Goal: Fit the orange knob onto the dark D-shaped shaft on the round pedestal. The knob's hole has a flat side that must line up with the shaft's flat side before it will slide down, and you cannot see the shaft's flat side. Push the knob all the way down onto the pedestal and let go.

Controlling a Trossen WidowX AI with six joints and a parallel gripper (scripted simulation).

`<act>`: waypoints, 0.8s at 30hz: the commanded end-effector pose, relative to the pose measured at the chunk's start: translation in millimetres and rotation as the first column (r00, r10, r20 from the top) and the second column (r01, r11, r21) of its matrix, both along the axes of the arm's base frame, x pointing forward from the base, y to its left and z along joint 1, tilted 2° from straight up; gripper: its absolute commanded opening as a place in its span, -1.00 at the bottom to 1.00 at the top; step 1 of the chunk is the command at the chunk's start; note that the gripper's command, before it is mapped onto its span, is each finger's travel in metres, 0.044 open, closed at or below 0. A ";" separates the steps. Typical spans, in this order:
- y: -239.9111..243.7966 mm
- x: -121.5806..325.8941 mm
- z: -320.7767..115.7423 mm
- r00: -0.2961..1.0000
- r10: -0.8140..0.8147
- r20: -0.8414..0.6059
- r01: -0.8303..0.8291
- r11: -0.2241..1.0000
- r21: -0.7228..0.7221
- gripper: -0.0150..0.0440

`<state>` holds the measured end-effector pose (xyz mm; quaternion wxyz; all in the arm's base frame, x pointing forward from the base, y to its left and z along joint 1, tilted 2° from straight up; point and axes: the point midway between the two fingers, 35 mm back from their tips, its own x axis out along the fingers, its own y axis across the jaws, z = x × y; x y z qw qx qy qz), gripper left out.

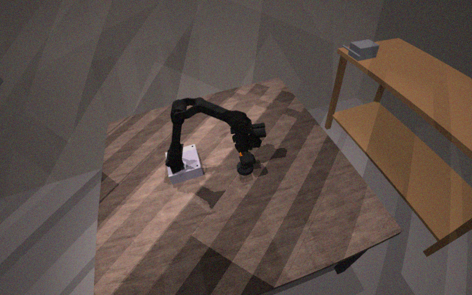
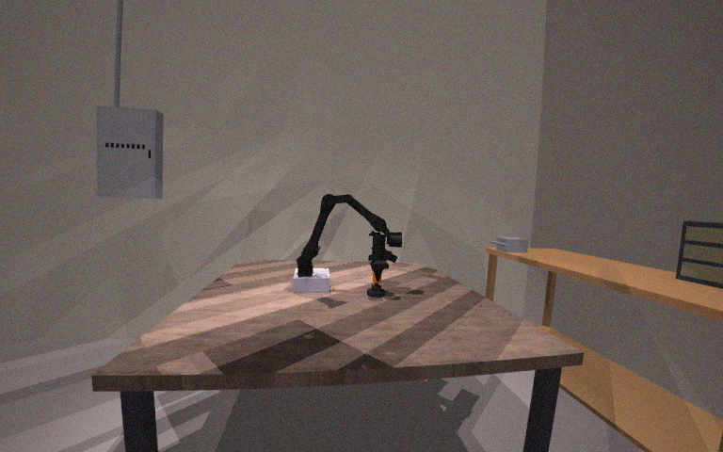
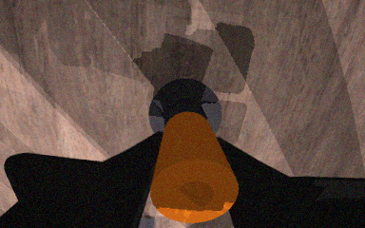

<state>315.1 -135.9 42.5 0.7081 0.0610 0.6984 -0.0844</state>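
The orange knob (image 1: pixel 240 153) (image 2: pixel 377 278) (image 3: pixel 194 152) is held upright between the fingers of my gripper (image 1: pixel 246 158) (image 2: pixel 377 272) (image 3: pixel 188 140), which is shut on it. The round dark pedestal (image 1: pixel 244 170) (image 2: pixel 376 293) (image 3: pixel 184 89) stands on the table directly below. In the exterior view the knob's lower end is right at the top of the pedestal's middle; I cannot tell whether they touch. In the wrist view the knob covers the near middle part of the pedestal. The shaft and its flat side are hidden, as is the hole's flat side.
The arm's white base box (image 1: pixel 184 175) (image 2: pixel 312 282) stands on the wooden table (image 1: pixel 243 215) (image 2: pixel 426 341) to the left of the pedestal. A wooden shelf unit (image 1: pixel 410 69) (image 2: pixel 586 268) with a grey box (image 1: pixel 363 50) (image 2: pixel 512 245) on it stands off to the right.
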 end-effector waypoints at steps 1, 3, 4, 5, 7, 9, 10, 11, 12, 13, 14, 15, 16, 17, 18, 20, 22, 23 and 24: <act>-0.1 -0.9 -1.2 1.000 0.002 -0.002 -0.002 1.000 -0.002 -0.49; 0.1 -1.2 -1.8 1.000 0.002 -0.002 -0.002 1.000 -0.002 -0.49; 0.2 -1.2 -2.1 1.000 0.002 -0.002 -0.002 1.000 -0.002 -0.49; 0.2 -1.2 -2.5 1.000 0.002 -0.002 -0.002 1.000 -0.002 -0.49; 0.3 -1.3 -1.8 1.000 0.002 -0.002 -0.002 1.000 -0.002 -0.49; 0.4 -1.4 -1.8 1.000 0.002 -0.002 -0.002 1.000 -0.002 -0.49; 0.5 -1.4 -2.4 1.000 0.002 -0.002 -0.002 1.000 -0.002 -0.49; 0.5 -1.4 -2.4 1.000 0.002 -0.002 -0.002 1.000 -0.002 -0.49; 0.5 -1.4 -2.4 1.000 0.002 -0.002 -0.002 1.000 -0.002 -0.49; 0.5 -1.4 -2.4 1.000 0.002 -0.002 -0.002 1.000 -0.002 -0.49; 0.5 -1.4 -2.4 1.000 0.002 -0.002 -0.002 1.000 -0.002 -0.49; 0.5 -1.4 -2.4 1.000 0.002 -0.002 -0.002 1.000 -0.002 -0.49; 0.7 -1.5 -1.3 1.000 0.002 -0.002 -0.002 1.000 -0.002 -0.49; 1.0 -1.5 0.4 1.000 0.002 -0.002 -0.002 1.000 -0.002 -0.49; 1.1 -1.4 1.0 1.000 0.002 -0.002 -0.002 1.000 -0.002 -0.49; 1.0 -1.0 2.4 1.000 0.002 -0.002 -0.002 1.000 -0.002 -0.49; 1.0 -1.1 2.8 1.000 0.011 -0.002 -0.011 1.000 -0.002 -0.49; 1.0 -1.0 2.8 1.000 0.028 -0.003 -0.028 1.000 -0.002 -0.49; 0.9 -0.9 2.8 0.998 0.056 -0.004 -0.056 0.998 -0.002 -0.49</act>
